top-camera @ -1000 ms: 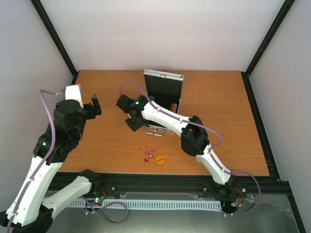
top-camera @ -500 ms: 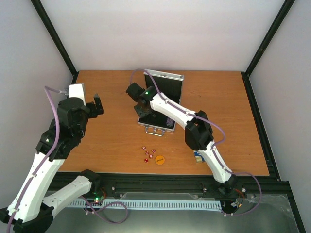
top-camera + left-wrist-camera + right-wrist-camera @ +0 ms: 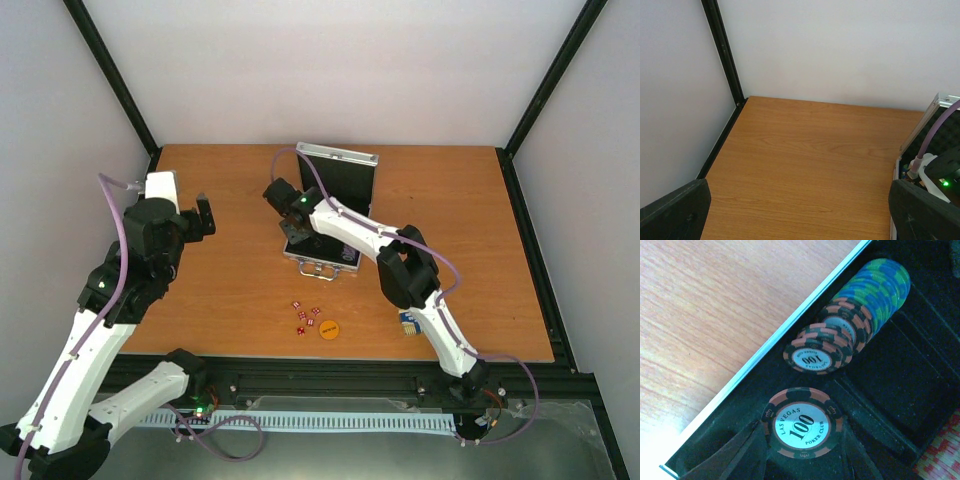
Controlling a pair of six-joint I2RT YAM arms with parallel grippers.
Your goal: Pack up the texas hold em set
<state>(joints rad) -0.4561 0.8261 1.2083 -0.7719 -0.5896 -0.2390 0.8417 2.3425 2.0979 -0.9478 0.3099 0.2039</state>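
The silver case (image 3: 322, 262) lies open mid-table with its black-lined lid (image 3: 340, 178) upright. My right gripper (image 3: 295, 228) hangs over the case's left side, shut on a black-and-orange "100" poker chip (image 3: 802, 424), which it holds face-up between its fingers (image 3: 742, 450) just above the black lining. A row of orange-black chips (image 3: 827, 342) and blue-green chips (image 3: 880, 282) stands in the slot beyond. Several red dice (image 3: 305, 315) and the orange disc (image 3: 329, 328) lie on the table in front of the case. The blue-yellow deck (image 3: 408, 322) peeks out beside the right arm. My left gripper (image 3: 799, 202) is open over bare wood.
The case's silver rim (image 3: 765, 347) runs along the wooden table (image 3: 715, 315). A red-patterned item (image 3: 940, 452) shows in the case's corner. Black frame posts (image 3: 722, 50) and white walls enclose the table. The case's lid edge (image 3: 932, 117) lies right of my left gripper.
The right gripper swung from left of the case to over its left side, chip still held. The left arm drifted slightly right and stays open.
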